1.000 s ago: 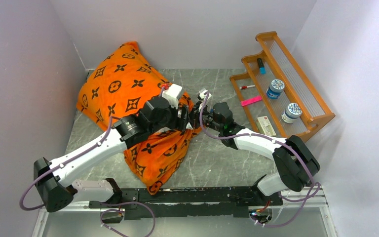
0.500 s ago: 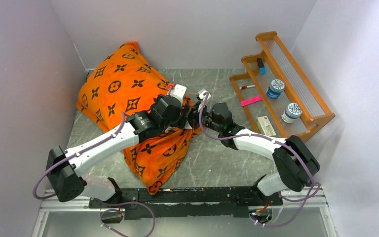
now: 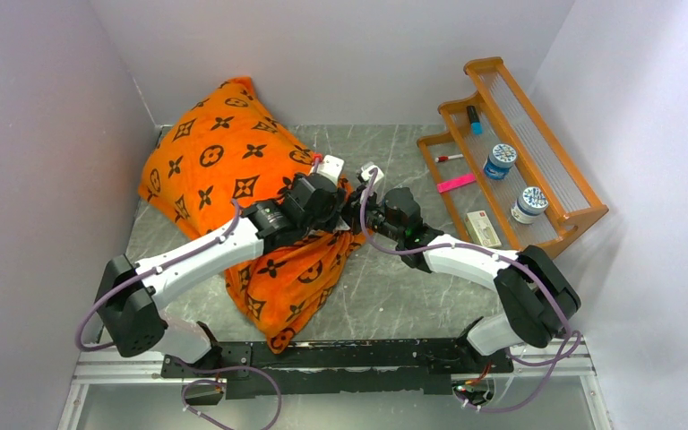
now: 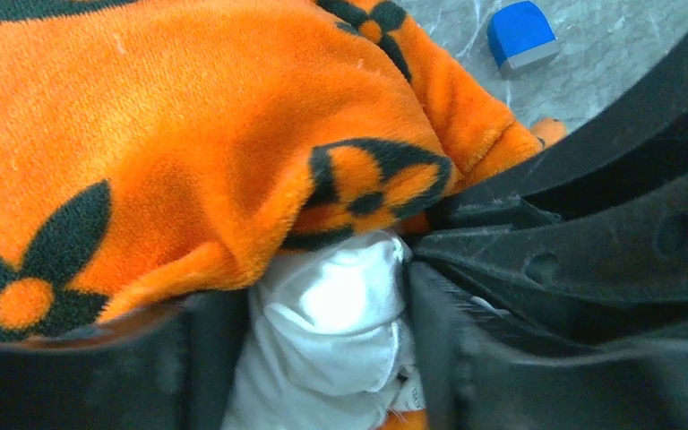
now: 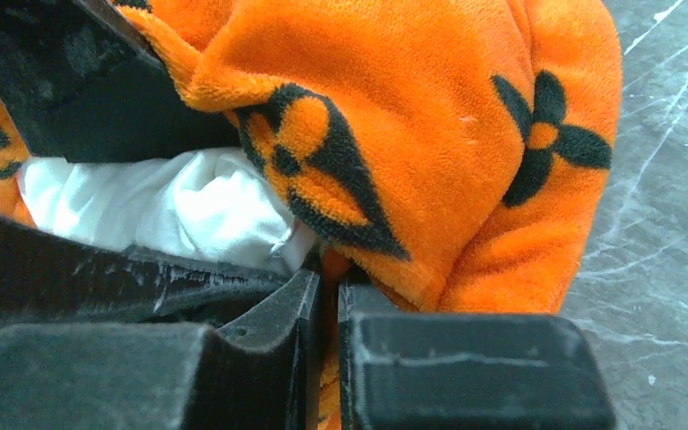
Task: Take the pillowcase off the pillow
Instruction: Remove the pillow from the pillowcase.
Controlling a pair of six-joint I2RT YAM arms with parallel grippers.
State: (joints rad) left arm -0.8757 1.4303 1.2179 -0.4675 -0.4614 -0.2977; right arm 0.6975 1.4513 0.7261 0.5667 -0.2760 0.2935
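Left arm (image 3: 206,255) has moved a little since a moment ago. Its rear black joint (image 3: 133,315) swung toward 3 o'clock, and the left gripper (image 3: 339,195) pushed toward 3 o'clock, further into the bunched pillowcase (image 3: 224,161) mouth. The wrist looks smaller from above now too.

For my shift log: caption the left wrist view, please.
White pillow corner peeks from the orange pillowcase, between the left fingers.
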